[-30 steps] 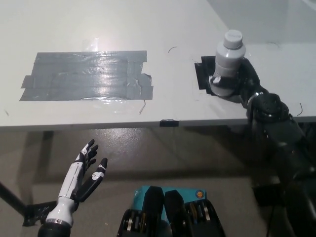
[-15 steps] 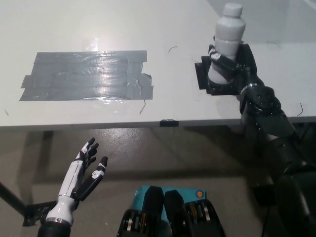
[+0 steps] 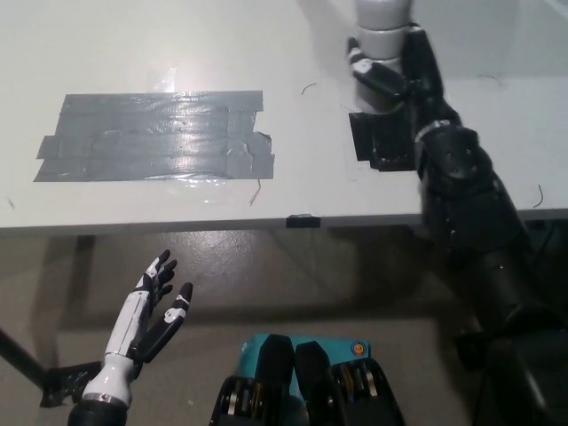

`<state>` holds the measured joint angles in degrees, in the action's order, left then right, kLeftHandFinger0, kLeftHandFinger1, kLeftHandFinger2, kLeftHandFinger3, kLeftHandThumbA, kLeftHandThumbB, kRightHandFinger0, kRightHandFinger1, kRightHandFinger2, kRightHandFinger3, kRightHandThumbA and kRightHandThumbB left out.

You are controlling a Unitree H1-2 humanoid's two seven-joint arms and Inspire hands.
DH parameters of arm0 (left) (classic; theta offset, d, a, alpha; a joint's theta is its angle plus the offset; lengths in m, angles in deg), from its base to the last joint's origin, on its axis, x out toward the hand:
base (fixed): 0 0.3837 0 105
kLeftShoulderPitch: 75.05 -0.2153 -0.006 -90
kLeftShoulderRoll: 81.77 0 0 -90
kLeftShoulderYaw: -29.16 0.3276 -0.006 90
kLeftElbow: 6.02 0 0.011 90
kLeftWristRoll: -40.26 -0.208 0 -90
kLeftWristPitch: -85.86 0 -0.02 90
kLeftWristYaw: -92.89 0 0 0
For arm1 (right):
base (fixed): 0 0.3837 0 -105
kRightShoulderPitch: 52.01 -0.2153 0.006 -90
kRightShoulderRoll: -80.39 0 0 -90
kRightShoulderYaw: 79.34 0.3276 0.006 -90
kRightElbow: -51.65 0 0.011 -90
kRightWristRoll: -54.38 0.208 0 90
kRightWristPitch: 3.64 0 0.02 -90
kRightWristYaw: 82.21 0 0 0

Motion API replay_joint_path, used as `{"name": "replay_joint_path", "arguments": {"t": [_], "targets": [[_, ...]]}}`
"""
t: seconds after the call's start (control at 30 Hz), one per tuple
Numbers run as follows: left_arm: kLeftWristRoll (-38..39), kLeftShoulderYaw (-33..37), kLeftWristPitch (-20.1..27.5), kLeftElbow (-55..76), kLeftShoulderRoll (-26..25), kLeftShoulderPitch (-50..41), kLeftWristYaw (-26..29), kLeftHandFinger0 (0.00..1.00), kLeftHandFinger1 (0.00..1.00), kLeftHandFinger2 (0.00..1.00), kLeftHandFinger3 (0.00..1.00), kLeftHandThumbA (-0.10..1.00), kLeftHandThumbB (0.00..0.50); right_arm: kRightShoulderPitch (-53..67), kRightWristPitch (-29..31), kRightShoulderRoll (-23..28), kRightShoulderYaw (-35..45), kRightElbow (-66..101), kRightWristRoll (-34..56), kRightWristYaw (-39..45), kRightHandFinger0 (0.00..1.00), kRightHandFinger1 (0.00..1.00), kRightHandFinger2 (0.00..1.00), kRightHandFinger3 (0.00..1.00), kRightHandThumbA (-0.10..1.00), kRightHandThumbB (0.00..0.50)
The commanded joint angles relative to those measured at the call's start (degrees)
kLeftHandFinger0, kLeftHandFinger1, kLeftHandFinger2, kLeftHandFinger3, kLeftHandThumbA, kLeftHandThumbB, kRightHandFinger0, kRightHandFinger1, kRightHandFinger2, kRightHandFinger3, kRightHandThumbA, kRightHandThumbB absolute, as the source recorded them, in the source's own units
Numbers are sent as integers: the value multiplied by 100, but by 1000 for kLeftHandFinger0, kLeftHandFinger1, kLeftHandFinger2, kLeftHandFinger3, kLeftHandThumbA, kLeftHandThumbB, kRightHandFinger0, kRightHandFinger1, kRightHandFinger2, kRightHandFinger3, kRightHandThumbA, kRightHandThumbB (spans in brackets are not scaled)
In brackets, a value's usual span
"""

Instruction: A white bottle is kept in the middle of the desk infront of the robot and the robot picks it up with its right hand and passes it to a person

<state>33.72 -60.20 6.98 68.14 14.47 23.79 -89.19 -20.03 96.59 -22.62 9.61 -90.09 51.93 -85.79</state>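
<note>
Holding the white bottle [image 3: 382, 44] at 1 o'clock (its top is cut off), the right hand [image 3: 404, 75] is above the desk [image 3: 293, 177]; the left hand [image 3: 153, 306] rests at 7 o'clock, fingers apart.

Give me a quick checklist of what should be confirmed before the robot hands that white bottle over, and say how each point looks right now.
1. Bottle held: the right hand is shut on the white bottle. Ok.
2. Bottle lifted off the desk: it sits above the black tape patch. Ok.
3. Whole bottle in sight: its top is cut off by the picture's upper edge. Cannot tell.
4. Someone ready to take it: no person shows in the head view. Not ok.
5. Left hand out of the way: it rests open below the desk's front edge, at the lower left. Ok.
6. Grey tape patch away from the arm: it lies far to the left. Ok.
</note>
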Motion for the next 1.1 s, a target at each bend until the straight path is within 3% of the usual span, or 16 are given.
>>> {"name": "replay_joint_path", "arguments": {"t": [0.0,0.17,0.23,0.4,0.7,1.03,1.07], "targets": [[-29,4,212,118,-17,-24,60,1000,1000,1000,1000,616,45,-461,-395,-70,-364,36,-318,288,89,525,906,918,-100,143],[-25,23,188,203,-11,-93,33,1000,1000,1000,1000,564,37,-768,-335,-140,-694,-735,-519,193,57,517,893,880,-100,168],[-36,31,204,201,-27,-86,24,1000,1000,1000,1000,575,31,-917,-344,-181,-699,-1083,-448,235,39,521,897,866,-100,158],[-50,60,143,302,-14,-181,3,1000,1000,1000,1000,583,39,-1090,-189,-243,-752,-1732,-491,196,59,543,895,859,-100,192],[-21,109,111,317,9,-271,-9,1000,1000,1000,1000,533,47,-1174,-191,-351,-851,-2114,-545,172,114,598,898,872,-100,177],[21,112,118,304,1,-278,-26,1000,1000,1000,1000,534,54,-1145,-109,-383,-776,-2104,-511,206,104,574,876,827,-100,175],[8,117,109,314,-5,-280,-28,1000,1000,1000,1000,534,54,-1137,-105,-387,-778,-2105,-526,152,197,646,920,841,-100,193]]}}
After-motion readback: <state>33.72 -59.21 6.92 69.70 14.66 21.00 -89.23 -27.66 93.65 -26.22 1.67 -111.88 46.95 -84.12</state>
